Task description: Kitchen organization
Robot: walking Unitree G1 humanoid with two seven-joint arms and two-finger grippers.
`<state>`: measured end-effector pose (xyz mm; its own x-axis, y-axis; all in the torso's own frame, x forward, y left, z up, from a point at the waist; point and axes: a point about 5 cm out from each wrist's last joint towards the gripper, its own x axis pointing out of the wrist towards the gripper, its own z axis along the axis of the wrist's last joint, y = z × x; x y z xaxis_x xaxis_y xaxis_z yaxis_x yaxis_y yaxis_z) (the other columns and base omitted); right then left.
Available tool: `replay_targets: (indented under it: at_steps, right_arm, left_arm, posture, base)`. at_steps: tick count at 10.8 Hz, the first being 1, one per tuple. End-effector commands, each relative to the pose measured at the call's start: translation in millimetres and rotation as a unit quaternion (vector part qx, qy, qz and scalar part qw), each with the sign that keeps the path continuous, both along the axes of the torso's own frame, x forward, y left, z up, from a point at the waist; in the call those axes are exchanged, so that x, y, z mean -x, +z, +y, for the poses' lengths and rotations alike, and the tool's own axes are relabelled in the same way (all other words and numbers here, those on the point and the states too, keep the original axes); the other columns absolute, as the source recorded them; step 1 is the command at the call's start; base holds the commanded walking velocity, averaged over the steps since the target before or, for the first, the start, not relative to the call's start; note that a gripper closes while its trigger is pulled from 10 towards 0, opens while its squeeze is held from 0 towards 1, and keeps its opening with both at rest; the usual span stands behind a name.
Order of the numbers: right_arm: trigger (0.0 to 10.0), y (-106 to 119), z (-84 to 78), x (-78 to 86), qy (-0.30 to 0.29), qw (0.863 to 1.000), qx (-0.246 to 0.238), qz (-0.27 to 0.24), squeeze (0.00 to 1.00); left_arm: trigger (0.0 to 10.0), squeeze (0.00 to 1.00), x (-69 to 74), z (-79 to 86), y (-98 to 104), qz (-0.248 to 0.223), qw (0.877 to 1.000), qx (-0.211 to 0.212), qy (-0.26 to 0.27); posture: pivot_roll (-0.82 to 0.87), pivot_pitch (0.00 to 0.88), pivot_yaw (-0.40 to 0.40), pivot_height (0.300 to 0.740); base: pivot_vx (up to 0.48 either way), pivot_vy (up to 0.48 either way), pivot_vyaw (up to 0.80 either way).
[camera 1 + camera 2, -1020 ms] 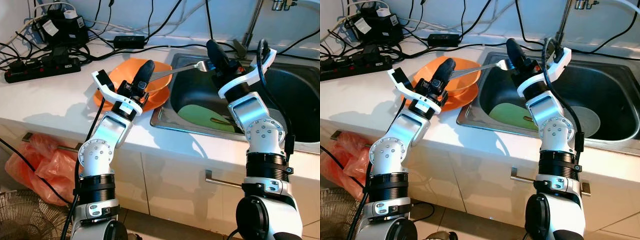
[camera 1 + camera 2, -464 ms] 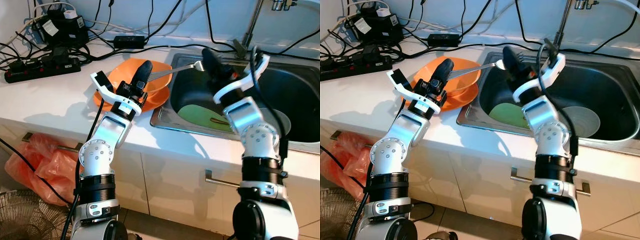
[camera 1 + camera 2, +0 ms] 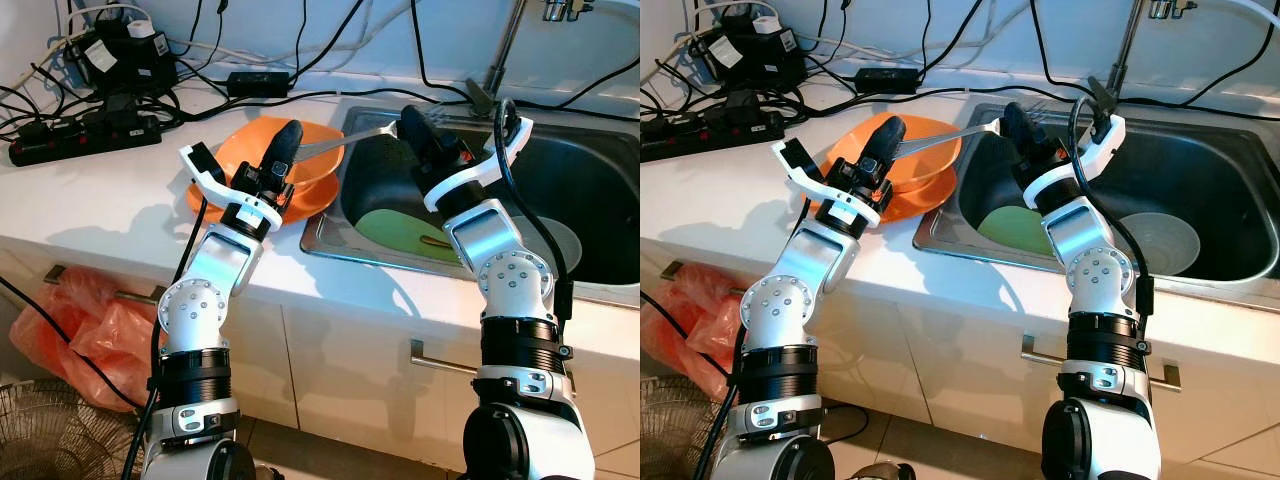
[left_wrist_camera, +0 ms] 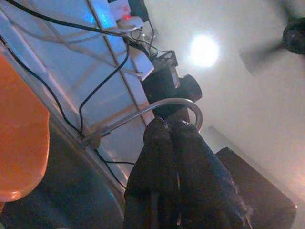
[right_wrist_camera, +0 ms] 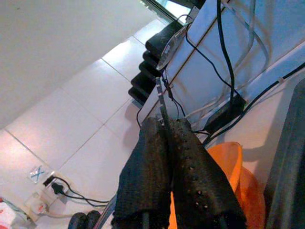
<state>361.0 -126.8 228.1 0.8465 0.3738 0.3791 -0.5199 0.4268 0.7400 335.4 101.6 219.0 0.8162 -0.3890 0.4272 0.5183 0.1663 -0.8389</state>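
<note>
1. Your left gripper (image 3: 287, 133) is raised over the orange bowls (image 3: 318, 180) on the white counter (image 3: 90, 205), its 2 fingers pressed together on the handle end of a metal fork (image 3: 345, 143).
2. The fork runs level from that gripper out across the sink's (image 3: 330, 228) far left corner, tines pointing toward the faucet (image 3: 505, 45).
3. Your right gripper (image 3: 410, 122) sits at the tine end of the fork, above the sink. In the right wrist view its fingers (image 5: 193, 167) are closed together with a thin metal strip, probably the fork, rising between the tips.
4. Down in the sink you have a green plate (image 3: 400, 232) with a utensil lying on it, and a pale bowl (image 3: 1160, 240) beside it.
5. A black power strip (image 3: 85, 135) and tangled cables lie at the counter's back left.
</note>
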Motion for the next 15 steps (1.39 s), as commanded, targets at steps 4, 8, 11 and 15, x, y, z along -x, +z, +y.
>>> replay_targets:
  at_steps: [4, 8, 11, 15]
  right_arm:
    - [0.0, 5.7, 3.7, -0.1, 0.005, 1.0, 0.004, -0.01, 0.0]
    - [0.0, 5.7, 3.7, -0.1, 0.005, 1.0, 0.004, -0.01, 0.0]
    - [0.0, 5.7, 3.7, -0.1, 0.005, 1.0, 0.004, -0.01, 0.0]
    - [0.0, 5.7, 3.6, -0.1, 0.005, 1.0, 0.004, -0.01, 0.0]
  left_arm:
    - [0.0, 0.0, -2.0, -10.3, 1.4, 0.006, 1.0, 0.001, -0.01]
    - [0.0, 0.0, -2.0, -10.3, 1.4, 0.006, 1.0, 0.001, -0.01]
    - [0.0, 0.0, -2.0, -10.3, 1.4, 0.006, 1.0, 0.001, -0.01]
    - [0.0, 0.0, -2.0, -10.3, 1.3, 0.006, 1.0, 0.001, -0.01]
  posture:
    - [0.01, 0.025, 0.055, 0.74]
    - [0.01, 0.025, 0.055, 0.74]
    - [0.01, 0.025, 0.055, 0.74]
    - [0.01, 0.025, 0.055, 0.74]
  base:
    - [0.0, 0.0, 0.0]
    - [0.0, 0.0, 0.0]
    - [0.0, 0.0, 0.0]
    - [0.0, 0.0, 0.0]
